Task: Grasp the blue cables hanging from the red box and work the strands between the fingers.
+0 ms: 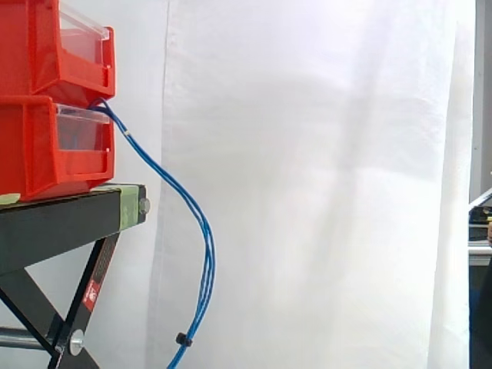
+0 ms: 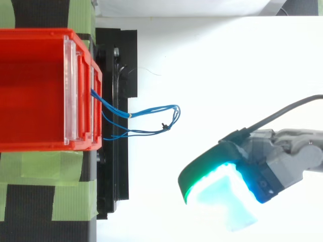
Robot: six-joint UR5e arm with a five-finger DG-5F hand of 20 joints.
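Blue cables off red bins, black stand, white curtain bkgd

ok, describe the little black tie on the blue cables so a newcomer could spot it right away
Start at the stacked red bins on the black stand at the side view's left. Blue cables come out between the bins and hang past the stand's edge. Low on that bundle sits the black tie, the one dark knot on the blue strands.
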